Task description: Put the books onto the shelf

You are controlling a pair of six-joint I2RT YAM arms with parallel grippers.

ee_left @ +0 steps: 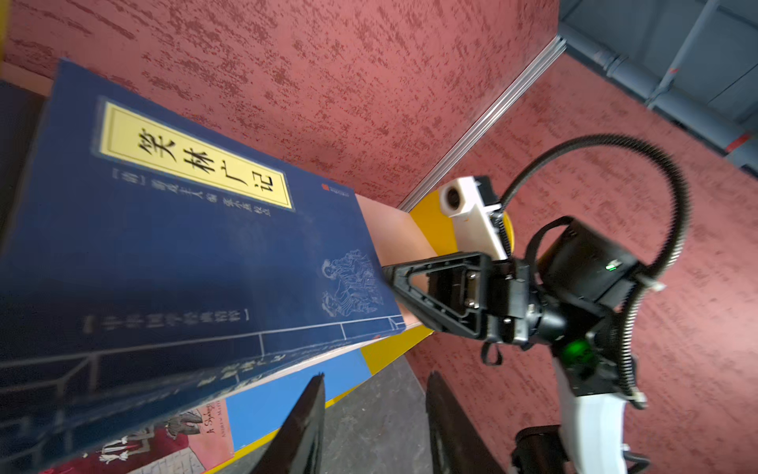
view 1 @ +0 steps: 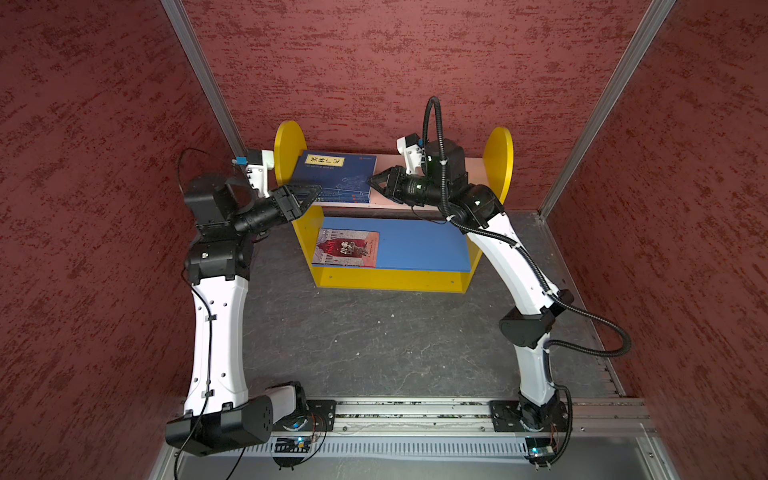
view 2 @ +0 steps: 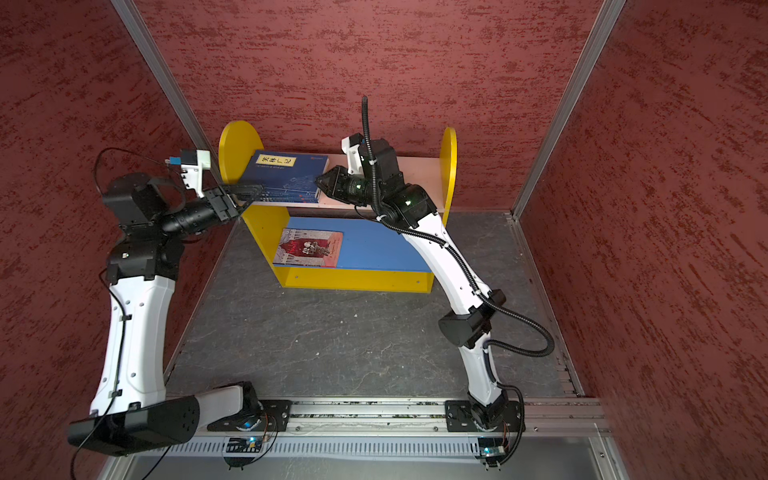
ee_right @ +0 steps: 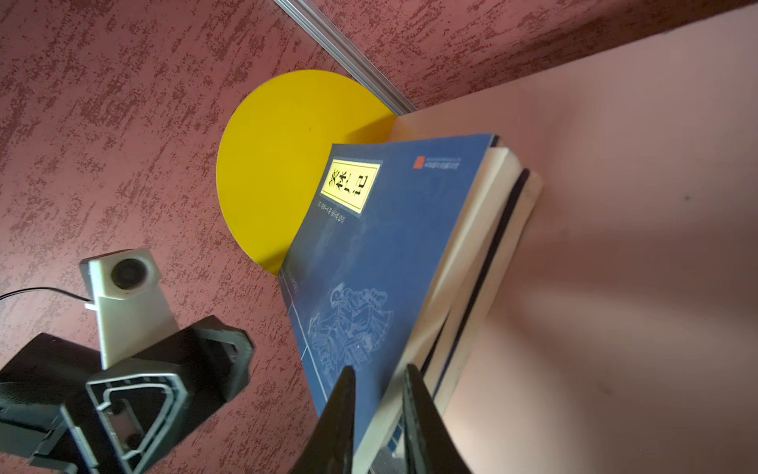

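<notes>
The stack of navy-blue paperbacks with yellow labels (view 1: 336,174) sits on the pale pink upper board (ee_right: 615,246) of the yellow-sided wooden shelf (view 1: 390,280), so the right end effector (ee_right: 379,394), resting against the stack's right side, should brace it there while the left end effector (ee_left: 375,410), jaws apart, steadies the stack.

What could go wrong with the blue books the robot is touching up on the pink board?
The top blue book is only pressed at its right side by the right gripper, so it might slip or bend. The blue stack sits near the pink board's front edge; a nudge from the open left gripper might tip it off.
</notes>
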